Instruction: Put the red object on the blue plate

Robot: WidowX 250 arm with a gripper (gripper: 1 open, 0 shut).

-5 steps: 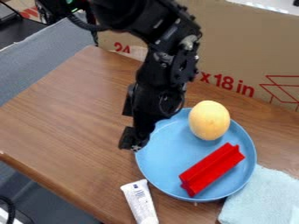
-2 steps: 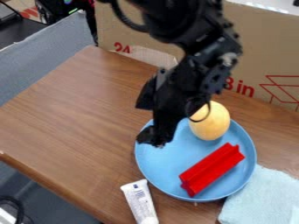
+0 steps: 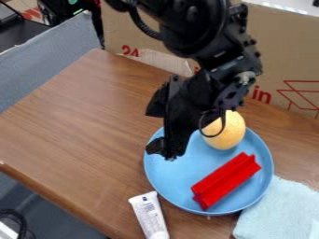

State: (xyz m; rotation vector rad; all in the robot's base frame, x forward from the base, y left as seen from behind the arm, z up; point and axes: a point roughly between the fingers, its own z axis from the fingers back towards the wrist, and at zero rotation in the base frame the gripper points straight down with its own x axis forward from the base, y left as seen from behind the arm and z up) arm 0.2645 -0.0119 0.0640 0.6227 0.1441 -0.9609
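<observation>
Camera: your view
Red bar (image 3: 226, 181): on blue plate (image 3: 174, 174)
Pincer (image 3: 185, 138): wide open, holding nothing, above plate's edge

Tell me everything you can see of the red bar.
The red bar is bright, long and narrow, with notched ends and a smooth surface that looks like plastic. A lengthwise edge separates a lighter face from a darker one. It lies flat on the blue plate, on the side nearer the camera, slanting from lower left to upper right. The yellow fruit sits beyond it, with a gap between. The gripper does not touch it.
</observation>
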